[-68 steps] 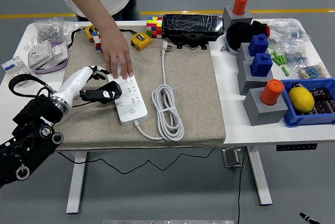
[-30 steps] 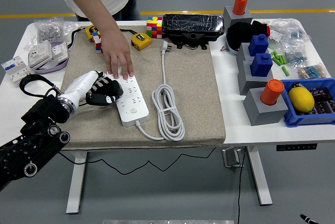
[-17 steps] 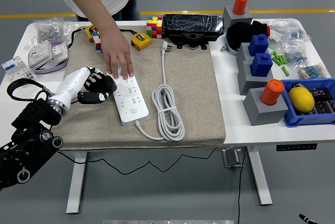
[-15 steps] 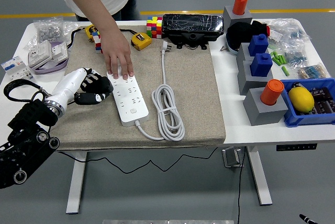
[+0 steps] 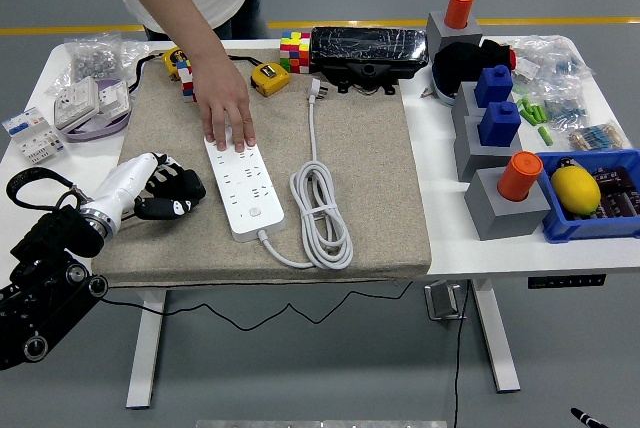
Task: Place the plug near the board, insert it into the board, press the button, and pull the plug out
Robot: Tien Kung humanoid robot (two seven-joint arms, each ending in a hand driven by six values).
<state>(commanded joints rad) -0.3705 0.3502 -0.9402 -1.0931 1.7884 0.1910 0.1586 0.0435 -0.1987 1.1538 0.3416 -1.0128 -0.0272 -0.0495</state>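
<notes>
The robot's left hand sits low over the beige mat at the left side of the counter, just beside the white power strip but not touching it. Its black fingers are curled around a small dark object that looks like a plug, though I cannot make out its shape for sure. The right arm is nowhere to be seen.

A person stands at the far side, and one hand presses flat on the far end of the power strip, fingertips on its top sockets. The strip's own white cord lies in a loose coil just to its right on the mat, its plug end resting near the far edge.

On the far part of the mat are a colourful cube puzzle, a yellow tape measure and a black wrapped case. To the right stand grey blocks with orange and blue pegs, and a blue bin holds a lemon.
</notes>
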